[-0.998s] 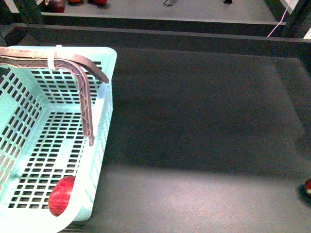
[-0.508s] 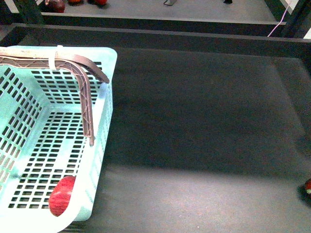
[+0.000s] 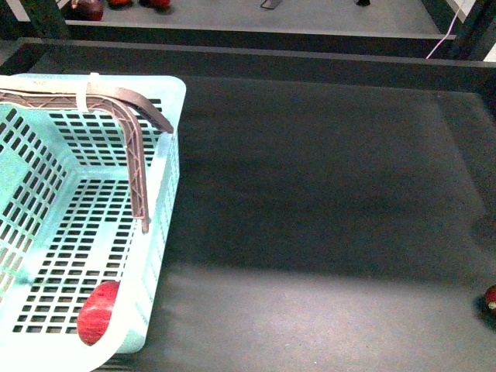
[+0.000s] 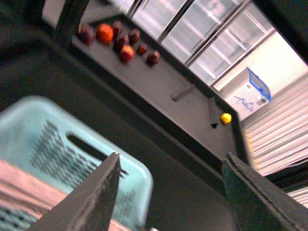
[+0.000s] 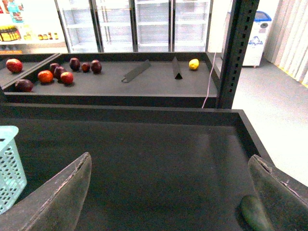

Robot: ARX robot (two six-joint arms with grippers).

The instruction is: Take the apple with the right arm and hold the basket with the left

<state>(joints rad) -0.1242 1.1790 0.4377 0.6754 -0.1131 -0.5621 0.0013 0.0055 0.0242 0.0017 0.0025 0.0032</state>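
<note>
The pale mint-green basket stands at the left of the dark table, its brown handle lying over the rim. A streaked red apple lies inside it at the near right corner. Neither gripper shows in the front view. My left gripper is open and empty, above the basket's far rim. My right gripper is open and empty over the bare table, with only the basket's corner at the side of that view.
A small red fruit is cut off by the front view's right edge. A dark green object lies by my right gripper's finger. Several fruits and a lemon sit on the far shelf. A raised ledge bounds the table.
</note>
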